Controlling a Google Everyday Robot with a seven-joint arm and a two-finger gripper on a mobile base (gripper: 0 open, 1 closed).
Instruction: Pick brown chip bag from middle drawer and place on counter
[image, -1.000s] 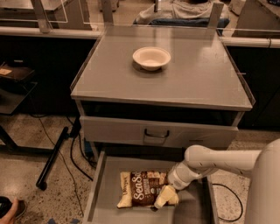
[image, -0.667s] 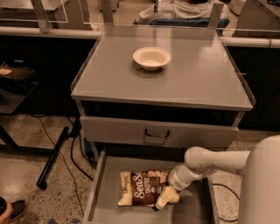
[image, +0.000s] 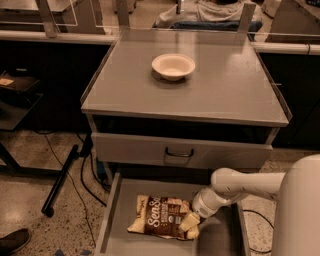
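Lying flat with its lettering up, the brown chip bag (image: 160, 216) rests on the floor of the middle drawer (image: 222, 242), which is pulled out beneath it. The gripper (image: 189, 226) is down at the bag's right-hand end and touches its cream edge. Whether it is spread or already closed on the bag cannot be told from here.

The bag looks light, air-filled and crinkly. It should weigh almost nothing, but the film is probably slick and gives way under pressure, and the chips inside would likely crush. The flat crimped seam at the end of the bag by the gripper seems the best place to take hold. It is thin and stiffer than the puffed middle, and has nothing breakable in it.

Bare drawer floor lies on both sides of the bag, and the low drawer walls stand a little off from it. A closed drawer front (image: 180, 151) rises just behind the bag, so the bag probably has to come out towards the camera before it goes up.

Well above and beyond the bag is the table (image: 230, 92), the cabinet's flat grey top that serves as the counter. A cream bowl (image: 173, 66) sits on it, far back from the bag.
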